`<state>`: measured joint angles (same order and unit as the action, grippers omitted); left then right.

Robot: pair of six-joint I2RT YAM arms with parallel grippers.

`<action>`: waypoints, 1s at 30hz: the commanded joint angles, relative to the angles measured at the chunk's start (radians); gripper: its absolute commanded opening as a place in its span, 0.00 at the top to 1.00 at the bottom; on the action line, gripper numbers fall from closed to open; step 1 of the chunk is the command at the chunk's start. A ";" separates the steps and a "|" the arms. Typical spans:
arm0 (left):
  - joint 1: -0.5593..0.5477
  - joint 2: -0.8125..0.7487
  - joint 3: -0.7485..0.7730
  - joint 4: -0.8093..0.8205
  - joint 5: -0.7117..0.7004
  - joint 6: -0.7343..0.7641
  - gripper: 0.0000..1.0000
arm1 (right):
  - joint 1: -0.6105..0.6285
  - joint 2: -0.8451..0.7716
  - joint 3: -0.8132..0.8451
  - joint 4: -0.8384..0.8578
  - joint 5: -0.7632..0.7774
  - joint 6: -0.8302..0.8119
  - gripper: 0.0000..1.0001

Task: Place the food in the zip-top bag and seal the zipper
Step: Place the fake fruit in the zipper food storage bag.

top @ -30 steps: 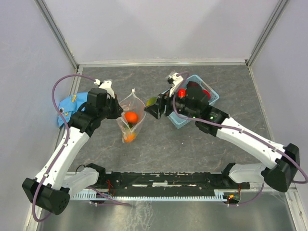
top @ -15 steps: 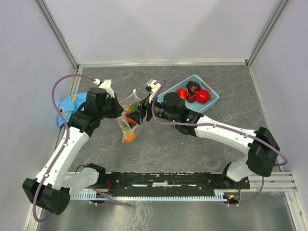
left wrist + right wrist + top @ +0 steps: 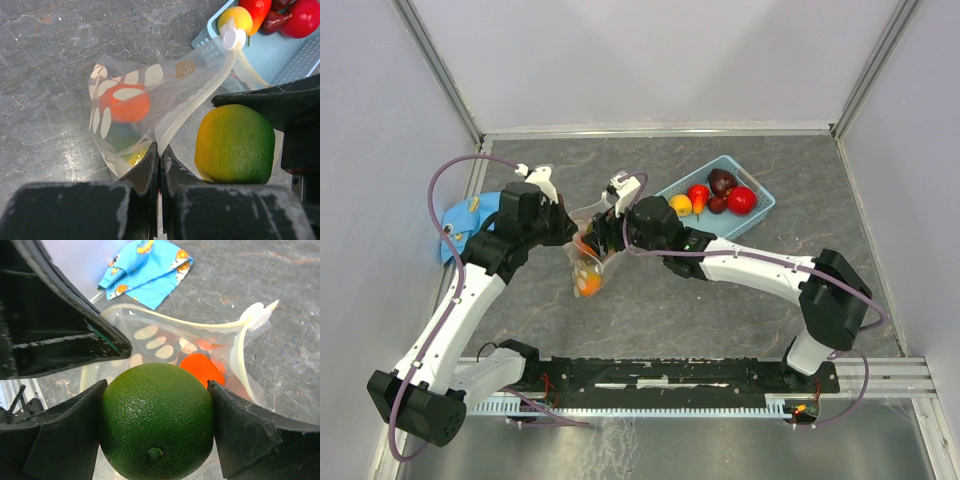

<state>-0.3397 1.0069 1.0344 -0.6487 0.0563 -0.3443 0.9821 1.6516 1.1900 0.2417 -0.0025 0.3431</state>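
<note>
From above, I see my left gripper [image 3: 566, 232] nipping the rim of the bag [image 3: 586, 270] on the table [image 3: 720, 300], with an orange fruit [image 3: 587, 285] inside; my right gripper [image 3: 594, 240] sits at the bag's mouth, its load hard to make out here; the basket [image 3: 760, 212] stands well apart to the right, holding a yellow fruit [image 3: 680, 205], three red ones and a maroon one; a blue cloth [image 3: 468, 215] lies by the left wall

On my left wrist camera, the fingers are pressed together on the bag's edge; the zipper strip [image 3: 210, 85] runs up from them; a green fruit [image 3: 235, 142] sits just beside, between the right gripper's black fingers

On my right wrist camera, both fingers clamp the green fruit; the bag's mouth gapes behind it, with the orange fruit inside
</note>
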 commanded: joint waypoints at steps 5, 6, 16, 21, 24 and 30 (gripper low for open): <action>0.010 -0.016 0.000 0.050 0.023 0.039 0.97 | 0.008 0.030 0.119 -0.187 0.132 0.083 0.23; 0.010 -0.017 0.000 0.050 0.024 0.039 0.97 | 0.011 0.035 0.130 -0.210 0.135 0.088 0.22; 0.011 -0.013 -0.002 0.050 0.030 0.039 0.97 | 0.047 0.112 0.238 -0.373 0.101 0.079 0.10; 0.011 -0.011 -0.004 0.050 0.031 0.040 0.97 | 0.051 0.105 0.236 -0.383 0.095 0.074 0.03; 0.012 -0.012 -0.004 0.050 0.031 0.038 0.97 | 0.050 0.078 0.225 -0.370 0.086 0.056 0.01; 0.011 -0.008 -0.006 0.050 0.030 0.039 0.97 | 0.051 -0.009 0.192 -0.375 0.084 0.001 0.01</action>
<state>-0.3347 1.0069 1.0267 -0.6479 0.0643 -0.3443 1.0279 1.7519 1.3838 -0.1513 0.0826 0.3946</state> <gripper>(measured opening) 0.043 0.987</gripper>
